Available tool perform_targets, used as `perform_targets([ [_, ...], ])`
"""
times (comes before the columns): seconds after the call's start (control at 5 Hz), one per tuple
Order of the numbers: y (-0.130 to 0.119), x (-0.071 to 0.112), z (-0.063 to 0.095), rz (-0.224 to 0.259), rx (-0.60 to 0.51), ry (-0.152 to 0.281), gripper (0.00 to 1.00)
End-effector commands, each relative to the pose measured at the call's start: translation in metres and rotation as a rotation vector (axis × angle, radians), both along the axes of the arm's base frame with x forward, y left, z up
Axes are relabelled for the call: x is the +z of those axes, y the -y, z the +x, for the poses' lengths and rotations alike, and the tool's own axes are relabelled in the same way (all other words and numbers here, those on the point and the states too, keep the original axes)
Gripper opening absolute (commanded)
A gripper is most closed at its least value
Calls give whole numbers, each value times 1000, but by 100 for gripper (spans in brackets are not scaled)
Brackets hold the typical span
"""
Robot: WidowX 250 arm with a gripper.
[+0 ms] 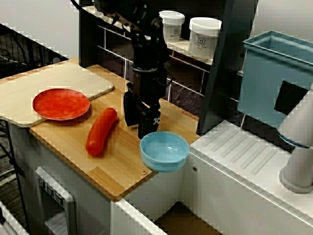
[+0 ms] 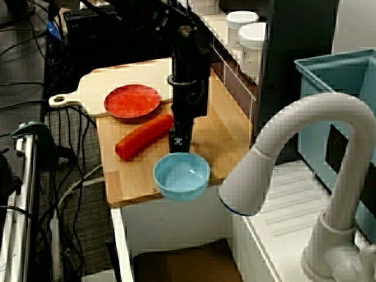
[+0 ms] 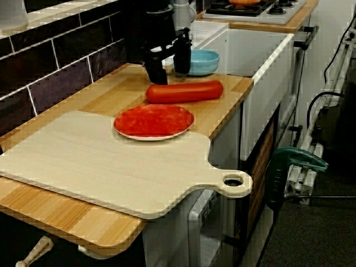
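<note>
Jaws apart and empty, tips low over the counter (image 1: 117, 171) between sausage (image 1: 101, 131) and blue bowl (image 1: 164, 151), just beside the bowl; red plate (image 1: 61, 104) lies on the board (image 1: 29, 98), beyond the sausage.

Light wooden bench (image 1: 120, 169) along a wall of dark glossy tiles (image 3: 55, 72). At one end, a pale wooden cutting board with a holed handle (image 3: 100, 167) — lying flat, handle jutting past the bench's front edge. At the board's inner edge, a round red plate (image 1: 61, 104), partly over the rim and onto bare bench. Up on a shelf (image 1: 181, 46) against the tiles, one white lidded tub with a printed label (image 1: 171, 25) and a second, wider white tub (image 1: 204, 36) just beside it. Past the bench's other end, a white ridged draining surface (image 1: 244, 154). Behind that, a teal plastic bin (image 1: 266, 73) with a dark square patch on its side. Nearby, a white curved tap (image 2: 305, 129) — spout arched over and pointing down.
</note>
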State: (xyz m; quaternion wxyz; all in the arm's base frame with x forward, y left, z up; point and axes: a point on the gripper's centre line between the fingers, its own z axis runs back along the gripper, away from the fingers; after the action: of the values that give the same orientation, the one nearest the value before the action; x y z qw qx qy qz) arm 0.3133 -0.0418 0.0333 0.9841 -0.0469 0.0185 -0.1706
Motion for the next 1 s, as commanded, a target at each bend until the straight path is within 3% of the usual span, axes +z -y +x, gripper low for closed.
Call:
perform_targets([
  [0.0,38,23,-9,-48,-45,68,100],
  [0.4,54,23,-25,-32,-76,62,100],
  [0.8,9,38,-33,-41,52,65,100],
])
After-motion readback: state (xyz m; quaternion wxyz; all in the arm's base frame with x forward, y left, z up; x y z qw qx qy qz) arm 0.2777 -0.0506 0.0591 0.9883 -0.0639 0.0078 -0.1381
